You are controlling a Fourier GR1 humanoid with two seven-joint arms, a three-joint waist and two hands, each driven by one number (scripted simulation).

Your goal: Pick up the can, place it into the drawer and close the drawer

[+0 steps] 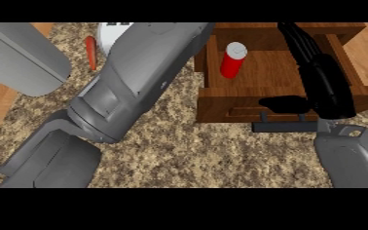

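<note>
- can (233,60) already stands inside the open drawer (215,105), toward the drawer's left wall, red body with a white top end, upright
- so the step in hand reads as closing the drawer; pick and place look done
- right hand (316,85) stretches over the drawer's right part, fingers (296,39) straight and reaching to the drawer's back, thumb (284,103) lying out across the drawer front just above the dark handle (284,126); hand is unclenched, holding nothing
- can sits well apart from those fingers, to their left, bare drawer floor between them; no contact
- to close well: pull the hand out of the drawer box first, set flat fingers against the drawer front near the handle, push straight toward the worktop's far edge so the drawer does not skew
- risk, as a judgement: fingers left inside get caught on closing; a fast shove may tip the can
- left hand itself is not visible; only the grey left forearm (140,73) crosses the speckled worktop (187,151) diagonally
- orange thing (91,52) lies near the worktop's far left edge beside a white object (111,31), not part of the task
</note>
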